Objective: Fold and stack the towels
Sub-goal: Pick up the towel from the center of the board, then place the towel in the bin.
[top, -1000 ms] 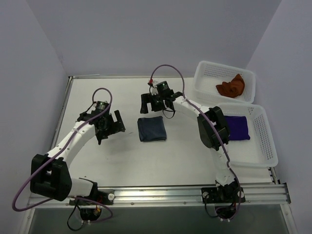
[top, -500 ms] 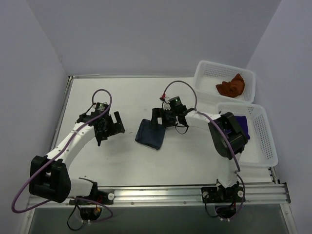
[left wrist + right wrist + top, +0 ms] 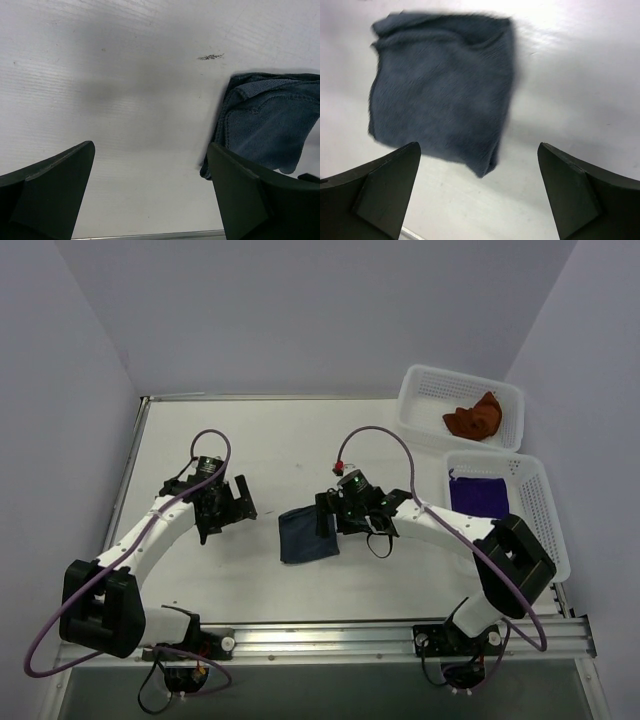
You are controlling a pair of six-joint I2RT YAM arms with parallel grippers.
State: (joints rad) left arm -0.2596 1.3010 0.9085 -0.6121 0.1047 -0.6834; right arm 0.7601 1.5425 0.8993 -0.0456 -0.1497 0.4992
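Right claw (image 3: pixel 328 514) swung nearer; slate towel (image 3: pixel 307 537) shifted with it.
Both claws are spread: right claw over the slate towel's far corner on the tabletop (image 3: pixel 260 440), left claw (image 3: pixel 228 508) apart. Beyond, purple towel (image 3: pixel 478 496) lies in the near basket (image 3: pixel 546 525), rust towel (image 3: pixel 473 418) in the far basket (image 3: pixel 425 390).

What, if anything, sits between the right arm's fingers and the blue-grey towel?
Nothing visible. The right gripper is open close to the blue-grey towel; past its fingers the wrist view shows only the towel and the white table.
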